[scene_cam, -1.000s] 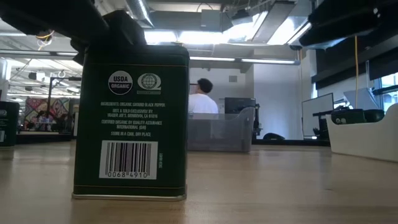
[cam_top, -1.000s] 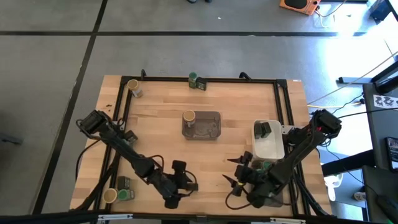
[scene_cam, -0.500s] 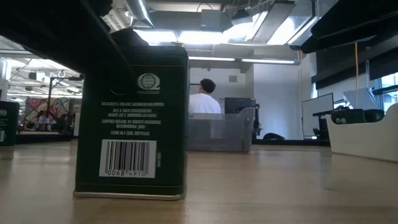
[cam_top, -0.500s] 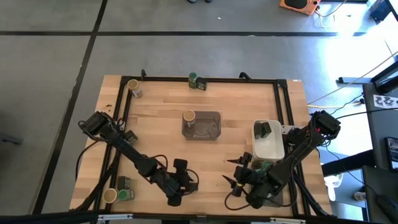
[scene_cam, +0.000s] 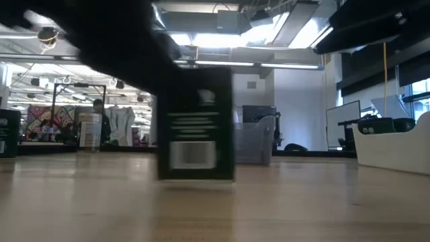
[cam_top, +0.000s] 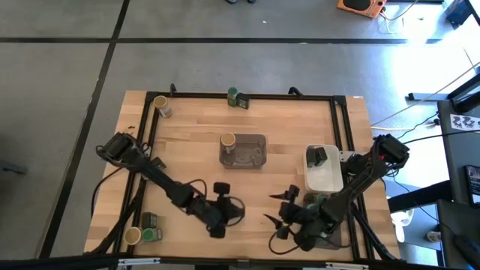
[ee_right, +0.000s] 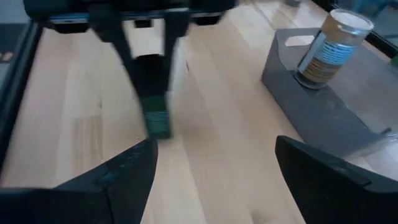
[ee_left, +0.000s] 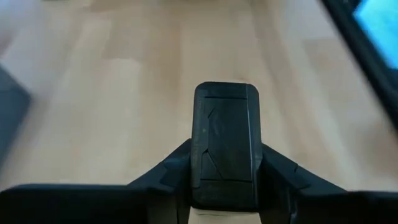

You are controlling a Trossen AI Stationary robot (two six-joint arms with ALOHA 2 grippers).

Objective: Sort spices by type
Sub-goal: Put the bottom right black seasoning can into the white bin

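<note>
Sorting looks well under way: the left hand [ee_left: 225, 180] pinches a tin [ee_left: 225, 143], the right hand [cam_top: 283, 223] waits spread, jars remain scattered.

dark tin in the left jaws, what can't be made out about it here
- Label text on the dark tin: low view, smeared by motion blur.
- Its lower half and whether it touches the table: left wrist view, hidden by the left gripper around it.
- The tin itself: high view, covered by the left gripper.
- Its shape: right wrist view, blurred.
</note>
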